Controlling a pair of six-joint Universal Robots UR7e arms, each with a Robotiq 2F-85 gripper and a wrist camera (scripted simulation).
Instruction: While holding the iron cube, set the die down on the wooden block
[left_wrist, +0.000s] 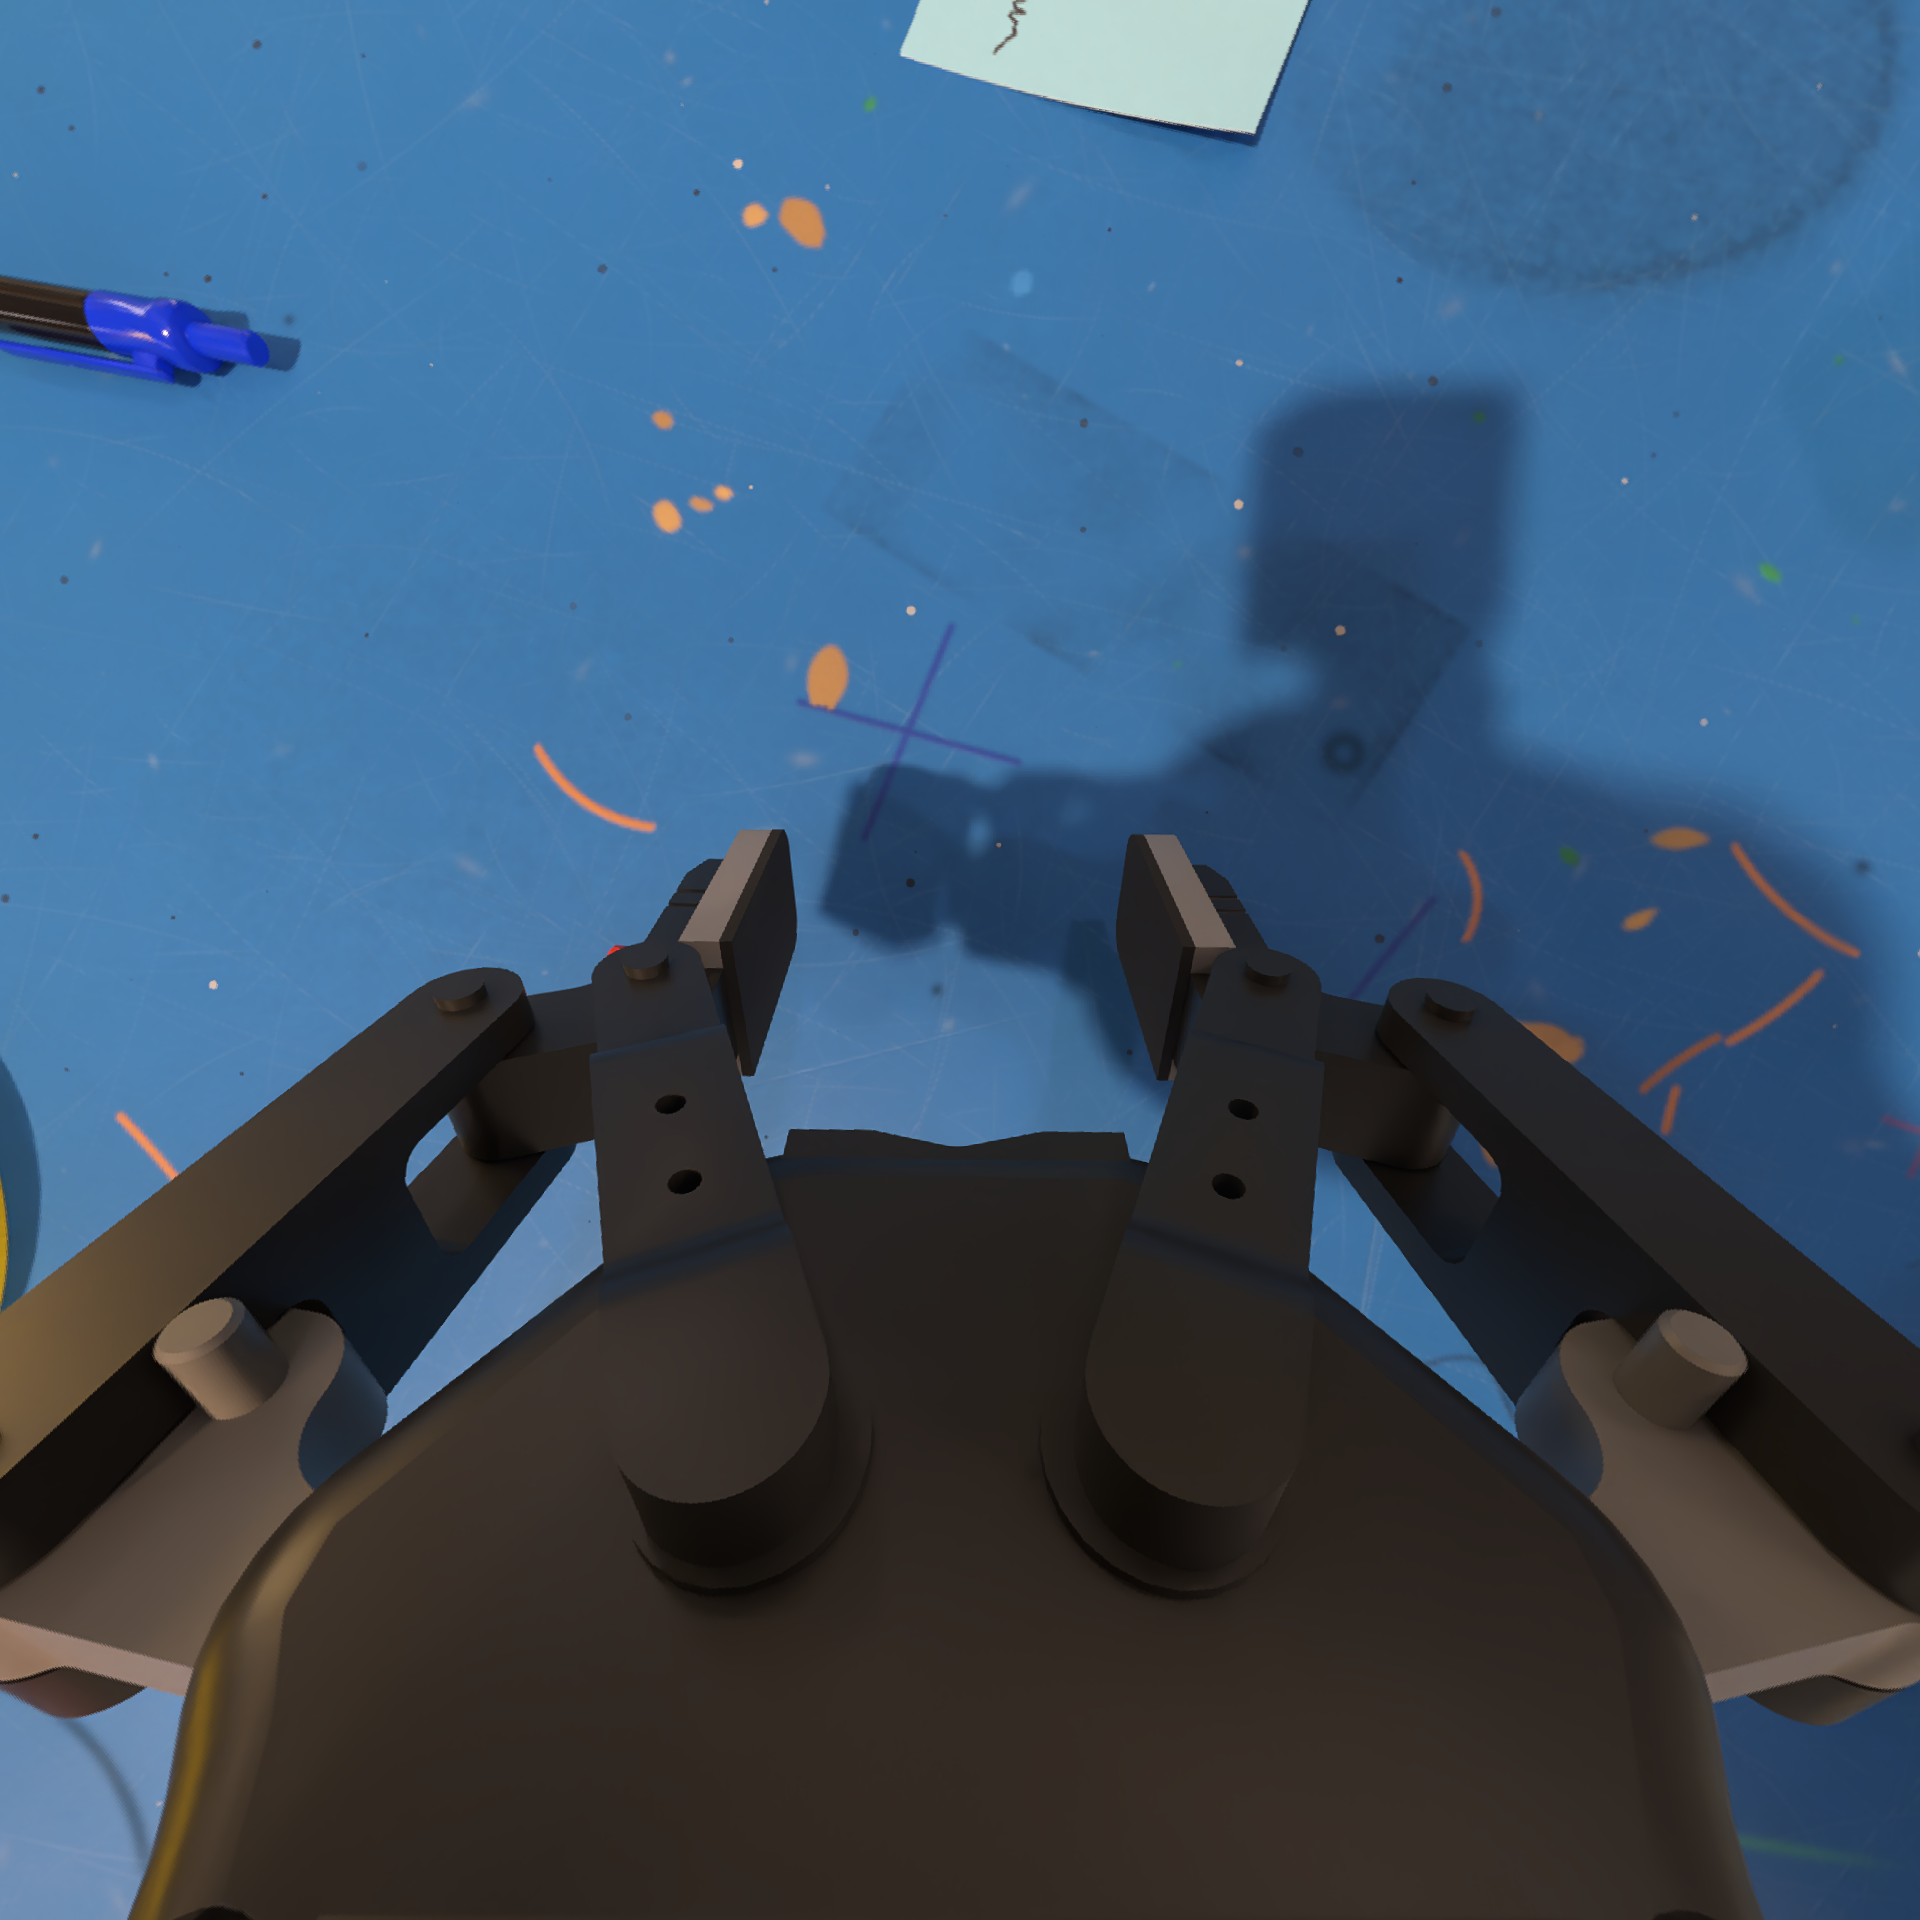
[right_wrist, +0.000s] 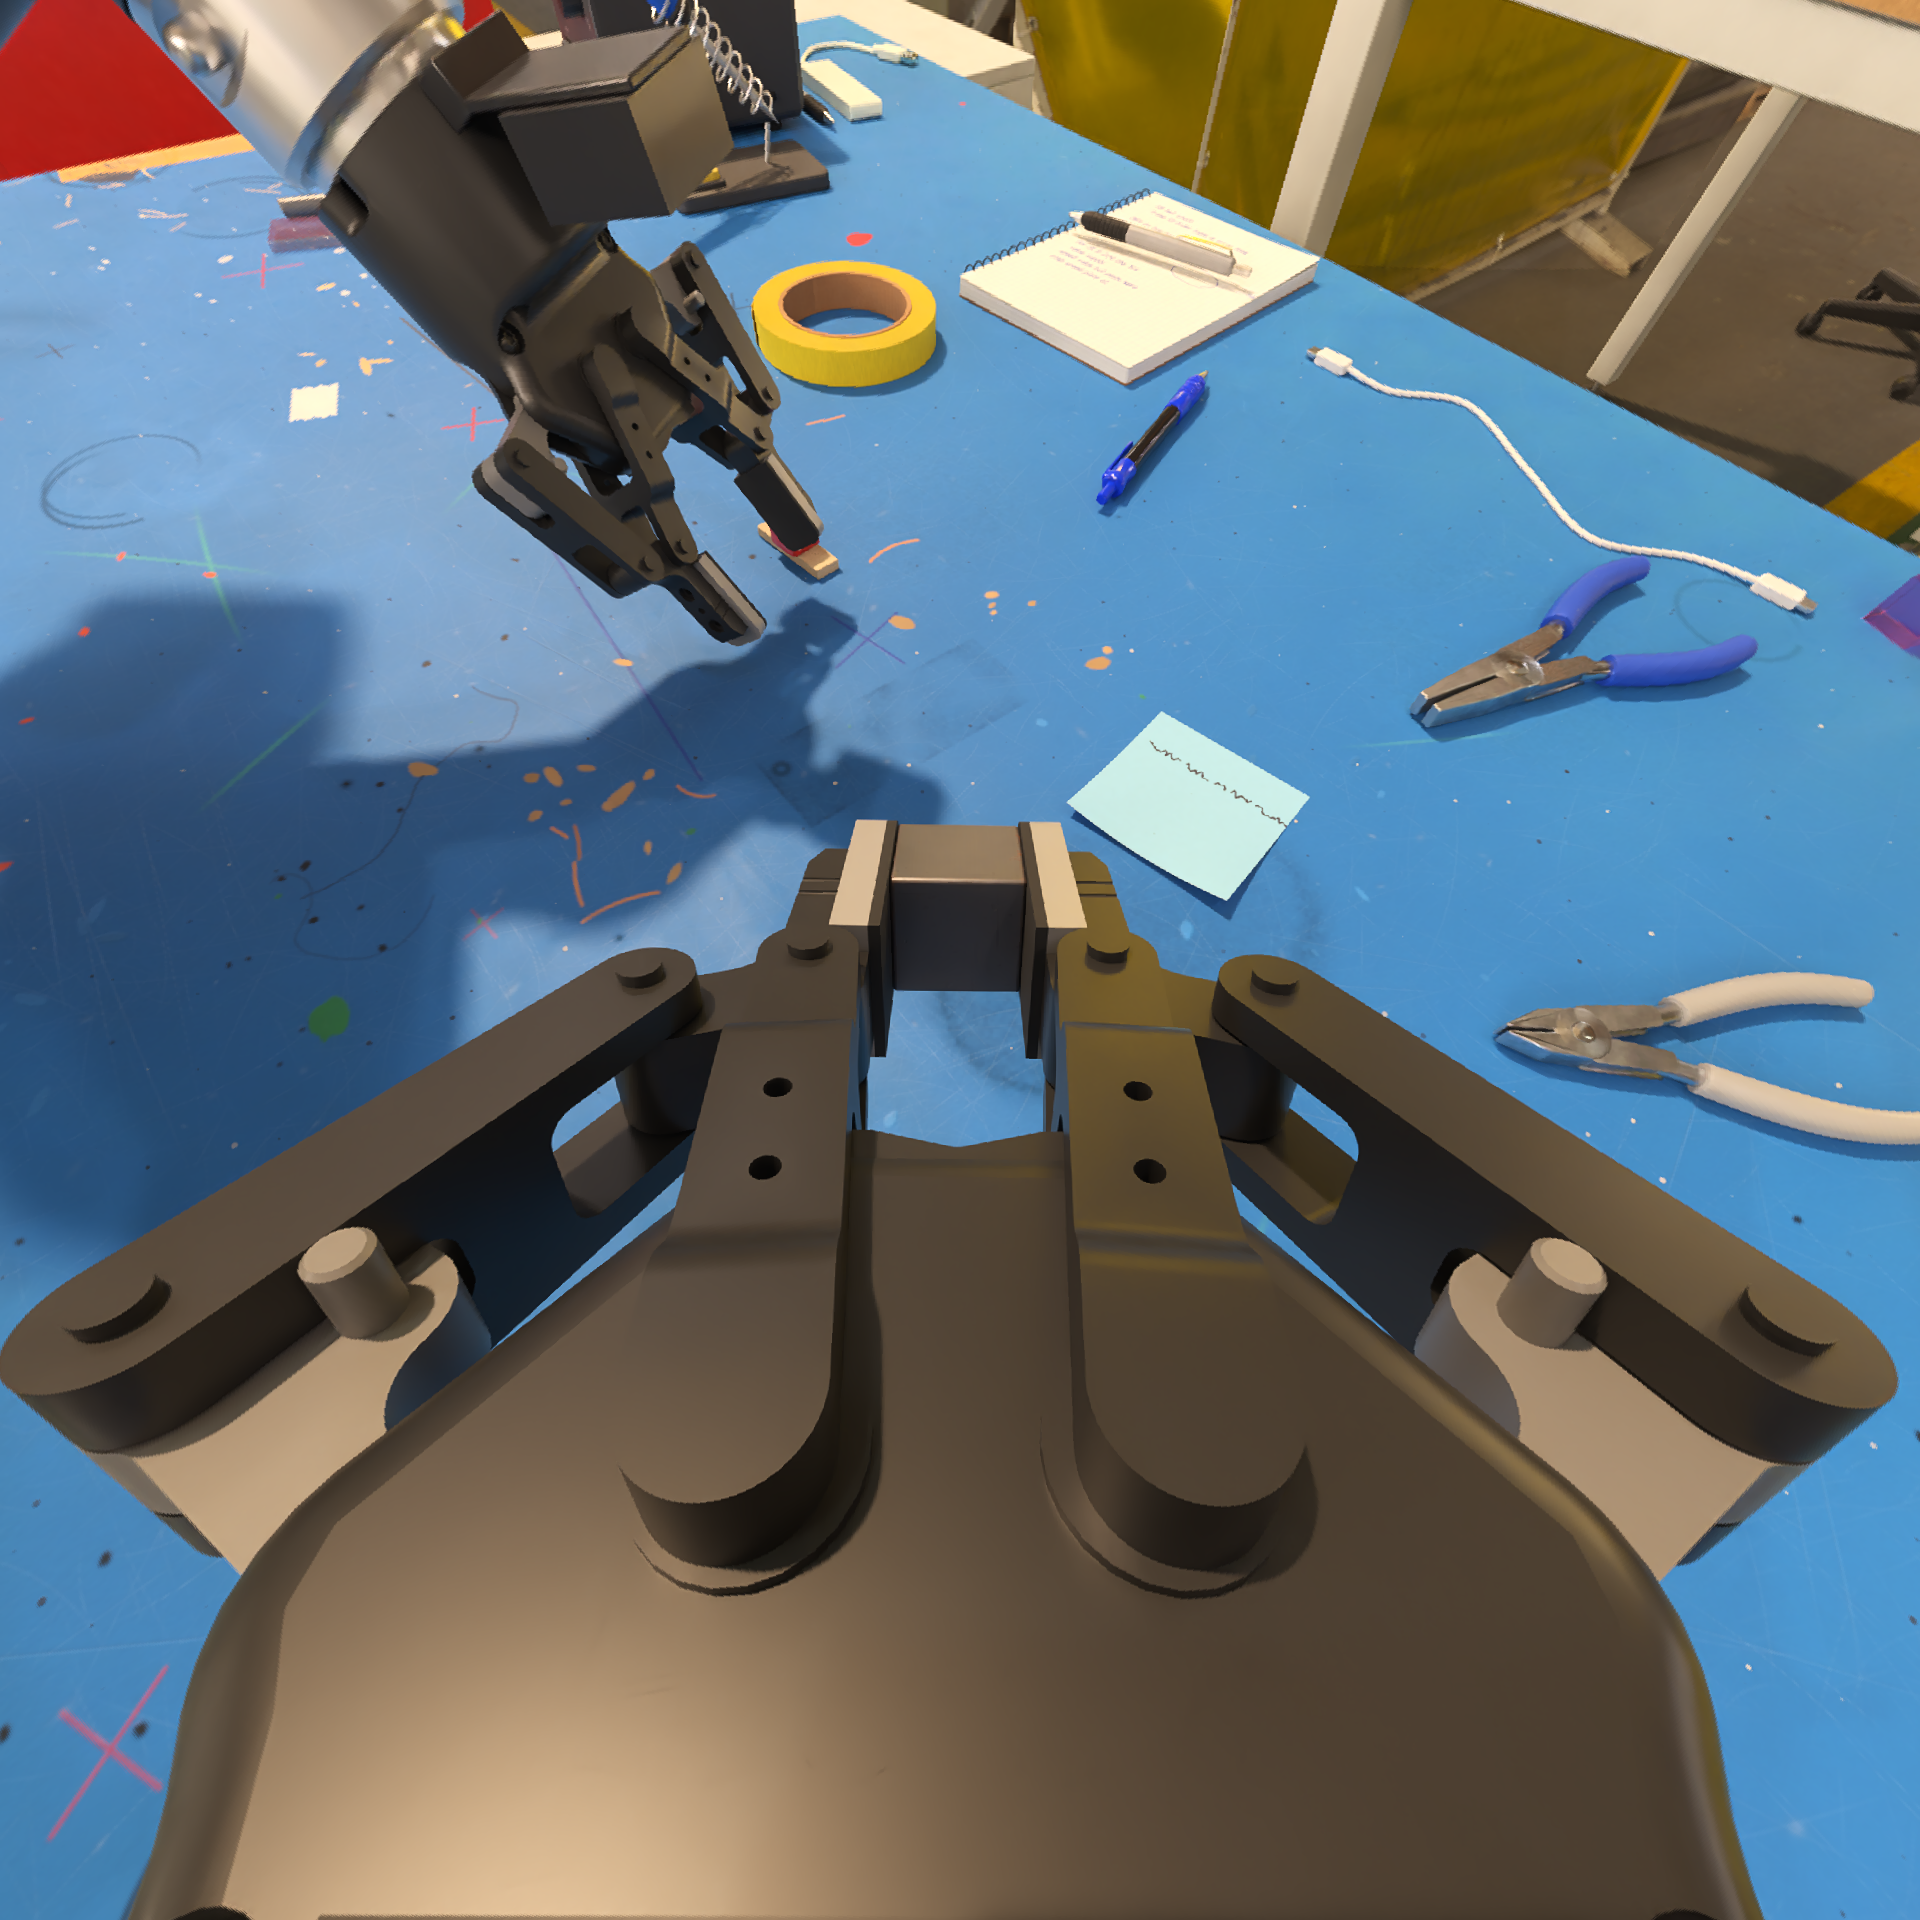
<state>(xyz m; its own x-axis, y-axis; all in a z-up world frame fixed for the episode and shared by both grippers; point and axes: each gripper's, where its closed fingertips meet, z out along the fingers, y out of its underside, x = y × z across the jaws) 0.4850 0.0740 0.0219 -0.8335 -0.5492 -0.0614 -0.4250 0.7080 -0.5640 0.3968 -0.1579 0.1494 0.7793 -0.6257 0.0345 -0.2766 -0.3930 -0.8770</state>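
Note:
My right gripper (right_wrist: 956, 904) is shut on the dark grey iron cube (right_wrist: 954, 912) and holds it above the blue table. In the left wrist view my left gripper (left_wrist: 956, 920) is open and empty over the table, with a red speck of the die (left_wrist: 614, 950) behind its left finger. In the right wrist view the left gripper (right_wrist: 771, 574) hangs open just above the small wooden block (right_wrist: 819, 564). A sliver of the red die (right_wrist: 806, 547) shows on top of the block, mostly hidden by one finger.
A yellow tape roll (right_wrist: 847, 324), a spiral notebook (right_wrist: 1138, 286), a blue pen (right_wrist: 1153, 436) (left_wrist: 156, 335), a pale blue sticky note (right_wrist: 1190, 802) (left_wrist: 1101, 57), a white cable (right_wrist: 1538, 480), blue-handled pliers (right_wrist: 1590, 657) and white-handled pliers (right_wrist: 1714, 1049) lie on the table.

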